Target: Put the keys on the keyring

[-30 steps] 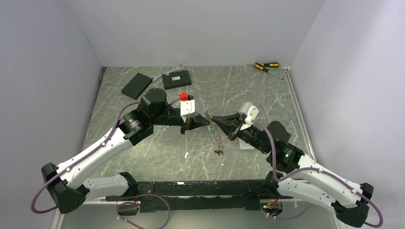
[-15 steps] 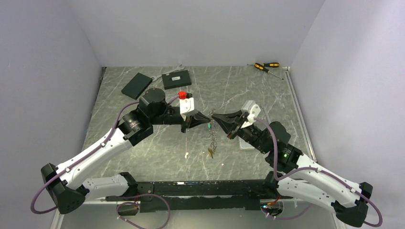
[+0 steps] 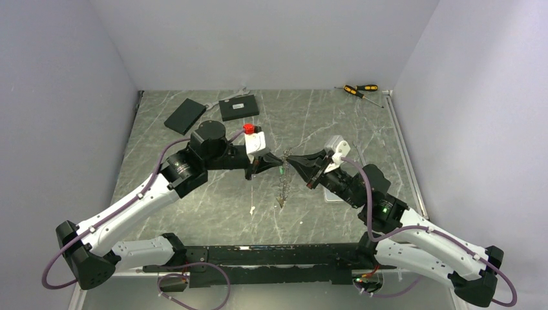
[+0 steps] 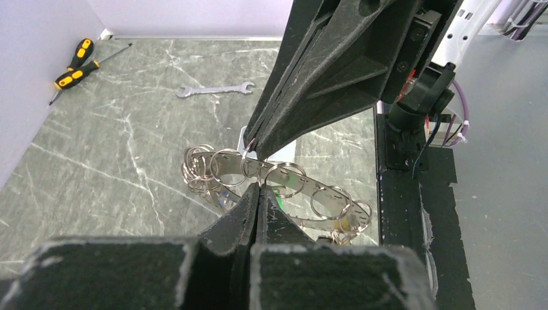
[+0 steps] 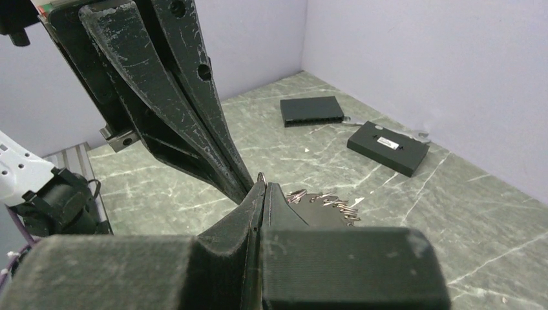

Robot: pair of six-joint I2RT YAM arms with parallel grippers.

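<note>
The keyring (image 3: 282, 185), a metal band strung with several small split rings, hangs in the air between my two grippers. My left gripper (image 3: 275, 163) is shut on one small ring of it; the left wrist view shows the jaws (image 4: 258, 188) pressed together under the band (image 4: 304, 183). My right gripper (image 3: 291, 158) is shut on another small ring, which peeps above its tips (image 5: 262, 185). A green key tag (image 4: 277, 201) shows behind my left fingers. More keys (image 3: 280, 203) dangle at the low end. The ring's edge shows in the right wrist view (image 5: 326, 210).
Two flat black boxes (image 3: 185, 115) (image 3: 238, 108) lie at the back left, with a wrench (image 3: 242, 92) behind them. Yellow-and-black screwdrivers (image 3: 359, 90) lie at the back right. A small white scrap (image 3: 252, 208) lies on the table below the left gripper.
The two grippers have stayed close together. The hanging end of the keyring has swung left, from under the right gripper to under the meeting point.
</note>
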